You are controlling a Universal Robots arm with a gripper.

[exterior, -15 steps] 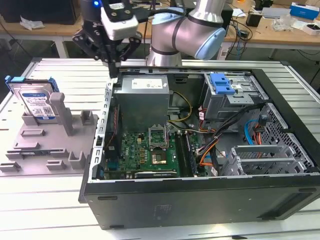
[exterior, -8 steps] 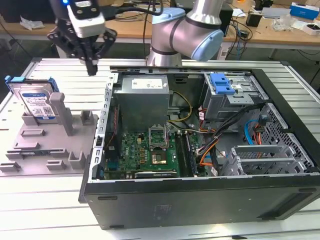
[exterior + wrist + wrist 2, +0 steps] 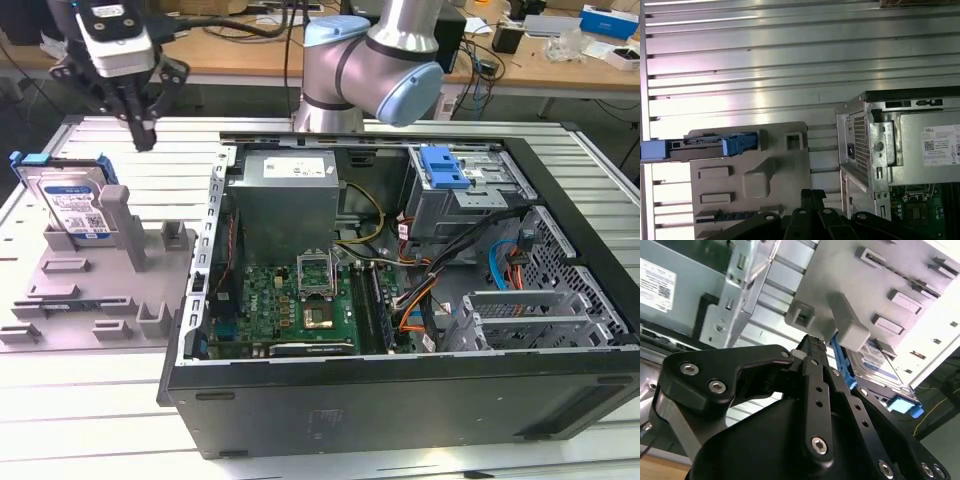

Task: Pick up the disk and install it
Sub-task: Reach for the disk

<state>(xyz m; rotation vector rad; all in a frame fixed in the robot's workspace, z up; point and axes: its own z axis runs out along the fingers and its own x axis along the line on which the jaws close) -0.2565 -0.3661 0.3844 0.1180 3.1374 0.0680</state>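
Observation:
The disk [image 3: 70,205], a silver drive with a white-and-blue label in a blue bracket, stands on edge in a slot of the grey holder plate [image 3: 100,295] at the exterior view's left. My gripper [image 3: 145,135] hangs above the holder, higher than the disk and toward the exterior view's right of it, not touching it. Its black fingers are shut with nothing between them. In the second wrist view the disk [image 3: 875,360] lies beyond the fingertips [image 3: 812,342]. The first wrist view shows the disk [image 3: 715,145] edge-on in the holder [image 3: 755,180].
An open computer case [image 3: 400,400] lies on the slatted metal table [image 3: 120,420], with a motherboard [image 3: 300,300], a power supply [image 3: 285,195] and a drive cage with a blue latch [image 3: 445,165]. The arm's base [image 3: 370,60] stands behind the case. Cluttered desks run along the back.

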